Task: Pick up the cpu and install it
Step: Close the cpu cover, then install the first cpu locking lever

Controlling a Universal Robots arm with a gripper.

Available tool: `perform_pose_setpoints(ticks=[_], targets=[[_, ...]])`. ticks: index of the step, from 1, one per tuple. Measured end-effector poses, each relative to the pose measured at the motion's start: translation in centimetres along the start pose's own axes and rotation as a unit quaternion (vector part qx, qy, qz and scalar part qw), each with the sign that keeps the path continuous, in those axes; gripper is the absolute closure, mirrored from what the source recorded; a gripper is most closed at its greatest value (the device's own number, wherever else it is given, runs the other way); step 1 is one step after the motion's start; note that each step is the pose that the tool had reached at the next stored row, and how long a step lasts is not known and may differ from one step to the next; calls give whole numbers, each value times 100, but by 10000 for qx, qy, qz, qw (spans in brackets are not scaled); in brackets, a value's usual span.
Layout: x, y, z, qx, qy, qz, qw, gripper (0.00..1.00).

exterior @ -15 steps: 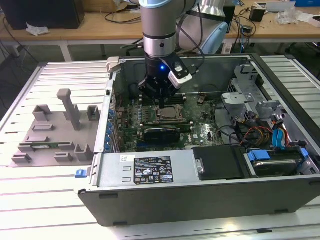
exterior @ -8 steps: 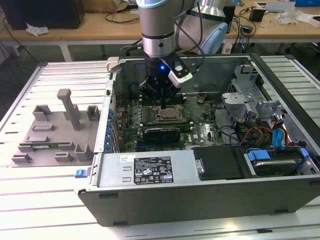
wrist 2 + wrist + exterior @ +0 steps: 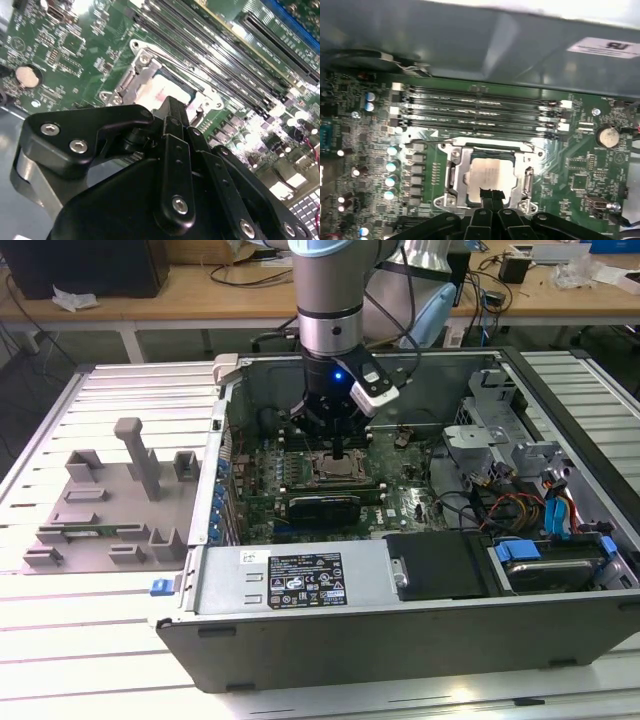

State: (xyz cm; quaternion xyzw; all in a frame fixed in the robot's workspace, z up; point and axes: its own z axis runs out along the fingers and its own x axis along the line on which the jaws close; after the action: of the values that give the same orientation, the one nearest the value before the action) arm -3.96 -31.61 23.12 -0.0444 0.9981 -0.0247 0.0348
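The cpu (image 3: 490, 172), a flat silver square, lies level inside the metal socket frame (image 3: 454, 172) on the green motherboard; it also shows in the exterior view as the cpu (image 3: 338, 469) and in the second wrist view as a shiny patch, the cpu (image 3: 160, 93). My gripper (image 3: 340, 452) hangs straight over the socket, just above the chip. In both wrist views the black fingers are pressed together, gripper (image 3: 490, 195) and gripper (image 3: 171, 106), with nothing showing between them. Their tips cover the chip's near edge; I cannot tell whether they touch it.
Several memory slots (image 3: 480, 112) run just beyond the socket. The open computer case (image 3: 230, 400) walls in the board. A power supply (image 3: 300, 580) and drive bay with cables (image 3: 540, 510) sit nearby. A grey fixture plate (image 3: 110, 500) lies at the exterior view's left.
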Motion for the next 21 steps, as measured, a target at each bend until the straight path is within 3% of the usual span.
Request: perform_pose_setpoints(ticks=[4,8,21], targets=[[-18,-1,2,3,3,36,10000,89],[-18,-2,4,21,18,294,9996,89],[-18,-2,4,20,18,303,9995,89]])
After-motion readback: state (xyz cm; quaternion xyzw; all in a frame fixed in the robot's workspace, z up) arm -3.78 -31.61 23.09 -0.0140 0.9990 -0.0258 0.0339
